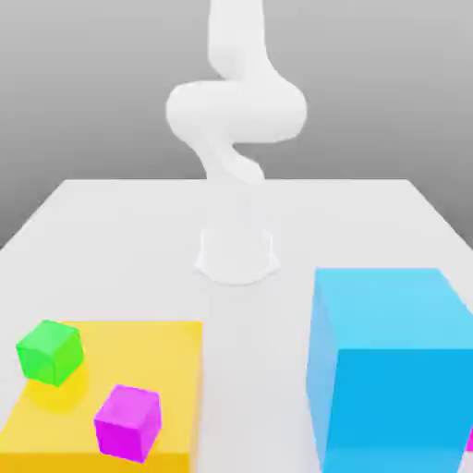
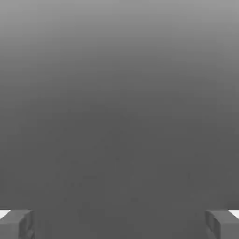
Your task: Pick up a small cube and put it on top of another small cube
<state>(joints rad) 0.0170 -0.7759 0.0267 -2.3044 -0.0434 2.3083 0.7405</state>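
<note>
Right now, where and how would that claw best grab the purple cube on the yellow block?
Probably from above, pinching two opposite upright sides. The purple cube sits turned on the yellow block, so the claw should twist to match.

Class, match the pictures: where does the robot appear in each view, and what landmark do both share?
Exterior view: the robot arm rises mid-picture from the far part of the white table.
Hand view: its open claw, fingers wide apart at two corners.
Shared landmark: the grey background.
</note>
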